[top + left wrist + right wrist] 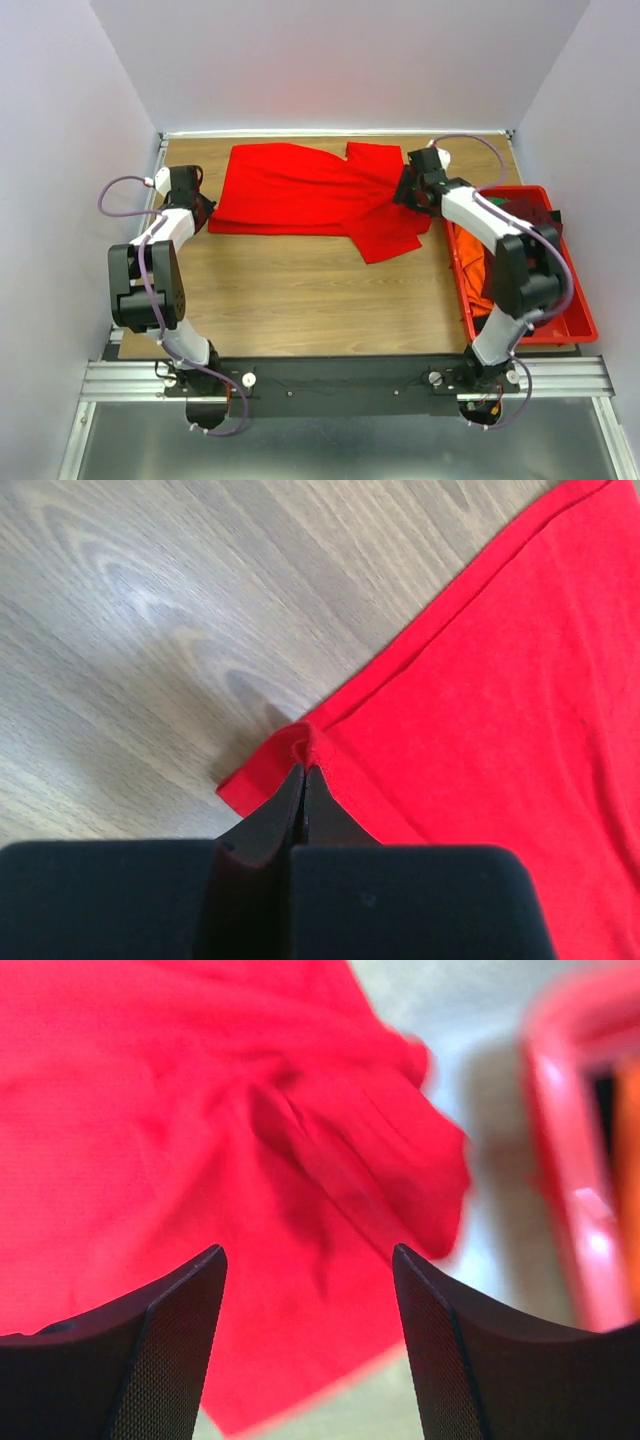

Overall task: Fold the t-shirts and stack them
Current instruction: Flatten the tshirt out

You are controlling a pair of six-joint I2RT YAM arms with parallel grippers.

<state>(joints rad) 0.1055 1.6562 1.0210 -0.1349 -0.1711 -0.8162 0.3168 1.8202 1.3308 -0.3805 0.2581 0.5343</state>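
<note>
A bright red t-shirt (310,192) lies spread across the far half of the wooden table, bunched and wrinkled at its right end. My left gripper (203,213) is shut on the shirt's near-left hem corner (300,748), pinching a small fold of cloth. My right gripper (405,192) hovers over the rumpled right end of the red shirt (300,1160) with its jaws open and nothing between them. An orange t-shirt (478,268) lies crumpled inside the red bin.
A rigid red plastic bin (575,310) stands along the table's right edge beside the right arm; its rim (560,1150) shows in the right wrist view. Grey walls close the table on three sides. Bare wood (300,300) lies between the shirt and the arm bases.
</note>
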